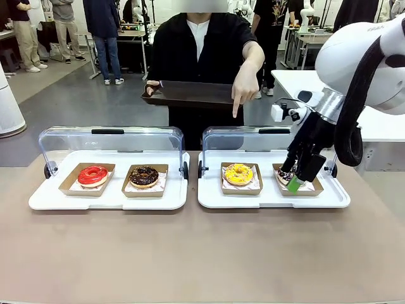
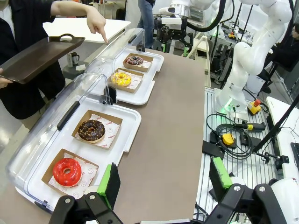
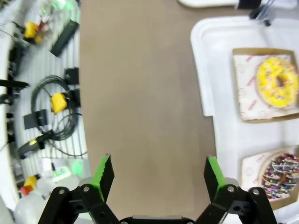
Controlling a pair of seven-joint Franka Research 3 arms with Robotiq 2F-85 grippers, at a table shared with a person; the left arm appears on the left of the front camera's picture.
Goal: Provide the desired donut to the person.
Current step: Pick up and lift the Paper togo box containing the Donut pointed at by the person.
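The yellow donut (image 1: 238,173), glazed bright yellow with coloured sprinkles, sits in a brown card boat just right of centre in the front view. It is on the left half of the right white tray (image 1: 272,197), and the hand (image 1: 245,82) of the person (image 1: 183,57) points a finger down above it. The right gripper (image 1: 291,180) hangs just right of it over a dark sprinkled donut (image 3: 280,175), jaws wide apart and empty, and the left gripper (image 2: 164,179), at the bottom of its wrist view, is likewise spread wide with nothing held.

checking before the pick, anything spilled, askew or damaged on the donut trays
Nothing stands out: the red donut, chocolate donut, yellow donut and sprinkled donut each sit whole in its own cardboard tray, nothing spilled.
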